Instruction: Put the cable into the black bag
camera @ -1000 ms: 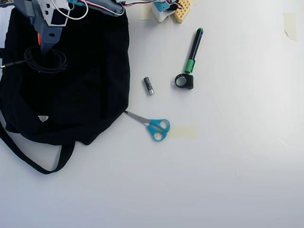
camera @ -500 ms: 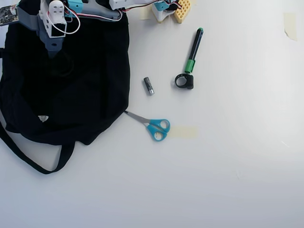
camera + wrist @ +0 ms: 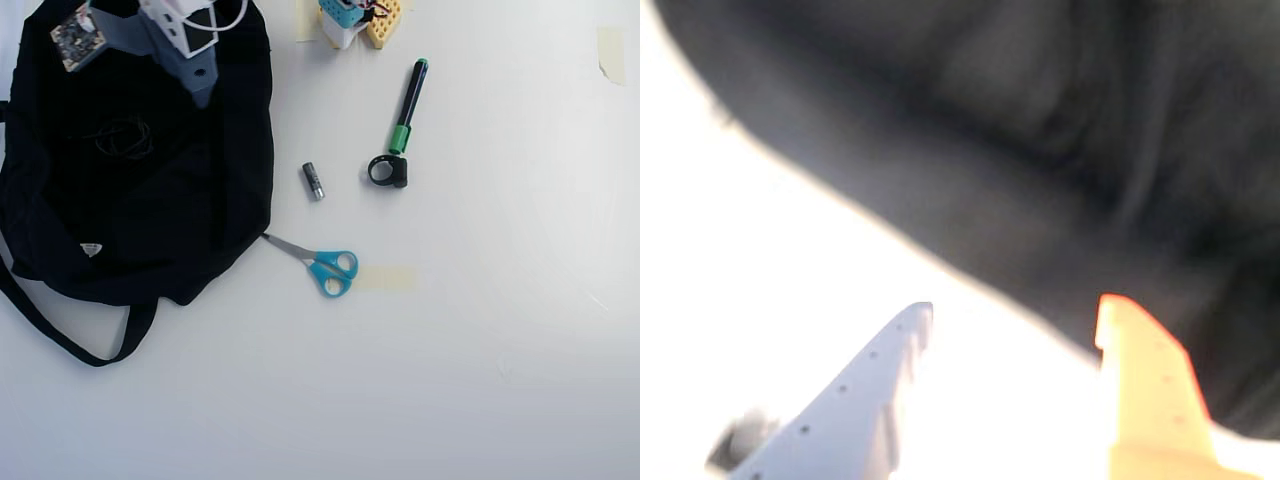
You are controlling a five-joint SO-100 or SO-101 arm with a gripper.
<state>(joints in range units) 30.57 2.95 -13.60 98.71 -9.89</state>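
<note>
i saw the thin coiled black cable (image 3: 124,137) lying on the large floppy black fabric bag (image 3: 190,230), at the left of the white bench (image 3: 470,350) in the overhead view. the end effector (image 3: 1015,320) hung over the bag's edge, fingers apart and empty.

wrist view: blurred, table (image 3: 790,300) blown out (glare) | overhead view: sharp, bright, soft shadows

My overhead view looks straight down; my wrist view sits close over the black bag (image 3: 130,180) at ten o'clock.
</note>
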